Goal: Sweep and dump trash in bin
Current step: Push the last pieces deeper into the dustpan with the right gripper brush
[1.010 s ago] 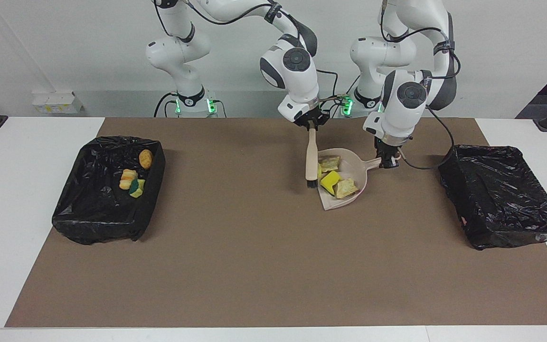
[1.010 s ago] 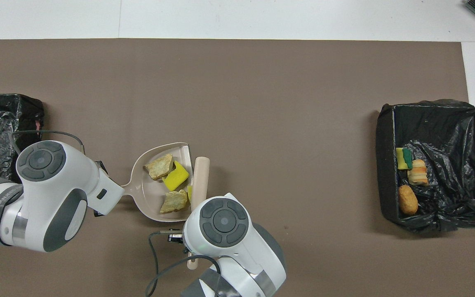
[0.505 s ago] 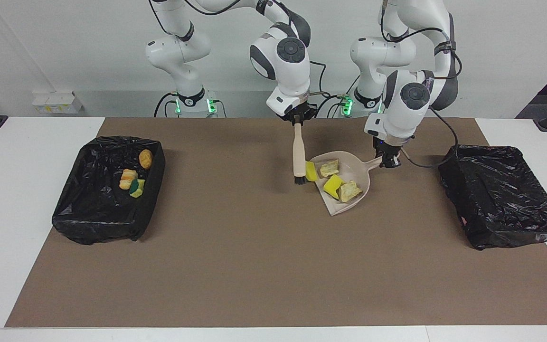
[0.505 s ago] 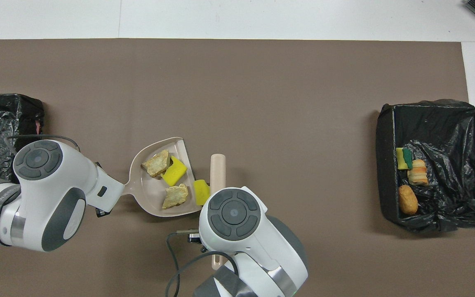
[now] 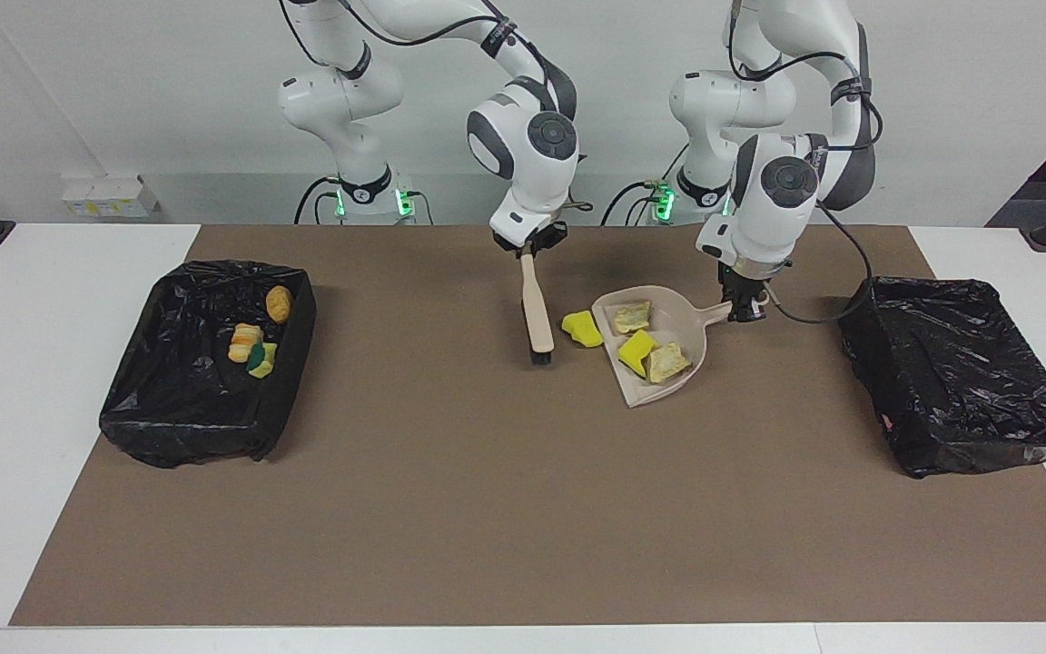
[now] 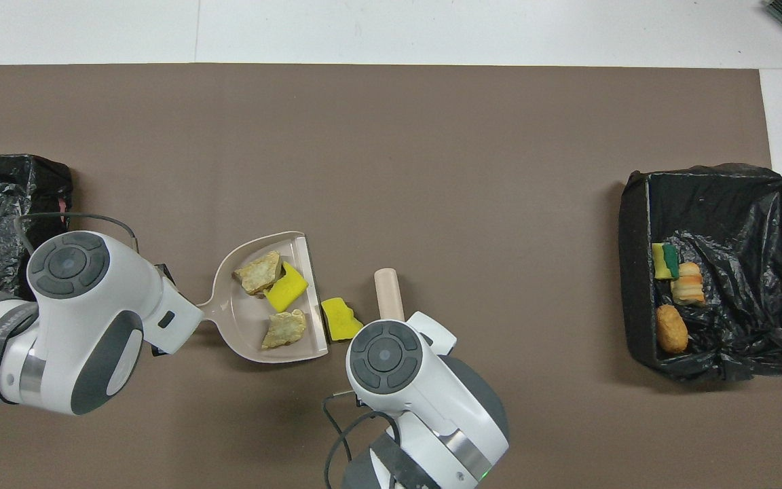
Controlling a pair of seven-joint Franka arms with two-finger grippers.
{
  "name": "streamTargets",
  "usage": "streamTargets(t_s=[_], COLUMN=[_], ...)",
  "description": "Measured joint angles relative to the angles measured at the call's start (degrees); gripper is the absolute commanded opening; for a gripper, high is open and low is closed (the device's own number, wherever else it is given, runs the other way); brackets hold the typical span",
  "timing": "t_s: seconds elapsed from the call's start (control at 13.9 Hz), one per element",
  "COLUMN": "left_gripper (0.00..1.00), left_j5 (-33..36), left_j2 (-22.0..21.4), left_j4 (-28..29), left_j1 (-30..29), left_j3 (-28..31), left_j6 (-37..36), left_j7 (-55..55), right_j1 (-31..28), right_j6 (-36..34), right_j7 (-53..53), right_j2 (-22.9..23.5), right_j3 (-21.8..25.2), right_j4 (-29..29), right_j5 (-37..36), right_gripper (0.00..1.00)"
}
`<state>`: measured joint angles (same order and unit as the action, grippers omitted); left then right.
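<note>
Lying toward the right arm's end of the desk [image 5: 69, 300], a bin lined with black plastic [image 5: 205, 363] holds three scraps [image 5: 251, 347]: a tan pastry piece, a striped orange one and a yellow-and-green sponge chunk. A brown mat [image 5: 450, 509] covers most of the desk.

Next along, the right gripper [image 5: 530, 247] has its fingers closed on the handle of a small brush [image 5: 537, 313], which hangs slanted with its dark bristles down at the mat. Just beside the bristles, toward the left arm's end, a loose yellow sponge chunk [image 5: 582, 329] lies on the mat at the open lip of the dustpan [image 5: 677, 313], outside it; in the overhead view it lies just beside that lip [image 6: 341, 319].

The beige dustpan carries three pieces of trash: two tan bread-like scraps [image 5: 632, 315] and a bright yellow sponge chunk [image 5: 636, 350] between them. The pan's mouth faces the right arm's end.

The left gripper [image 5: 743, 309] has its fingers clamped on the dustpan's short handle, at the end of the pan toward the left arm's end of the desk.

Toward the left arm's end of the desk sits a second bin in black plastic [image 5: 959, 372]; its inside cannot be seen.
</note>
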<state>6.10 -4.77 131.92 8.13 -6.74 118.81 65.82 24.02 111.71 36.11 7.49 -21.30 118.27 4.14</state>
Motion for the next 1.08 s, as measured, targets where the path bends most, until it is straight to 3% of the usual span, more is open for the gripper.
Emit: streamTargets(t_s=[0.29, 0.65, 1.08], left_gripper=[0.0, 0.0, 0.0], left_j5=[1.2, 1.5, 1.5], left_j2=[0.0, 0.0, 0.0], left_j4=[0.0, 0.1, 0.1], left_j1=[0.0, 0.1, 0.1], left_j3=[-0.2, -0.4, -0.4], left_j6=[0.8, 0.8, 0.8], left_j7=[3.0, 3.2, 3.2], right_j1=[3.7, 7.7, 9.2], right_j6=[9.6, 11.4, 12.5], right_j7=[2.6, 5.5, 10.5], right_j2=[4.2, 5.2, 5.4], right_j3=[-0.2, -0.4, -0.4], right_j4=[-0.1, -4.5, -5.5], right_j5=[0.1, 7.1, 8.1], right_gripper=[0.0, 0.0, 0.0])
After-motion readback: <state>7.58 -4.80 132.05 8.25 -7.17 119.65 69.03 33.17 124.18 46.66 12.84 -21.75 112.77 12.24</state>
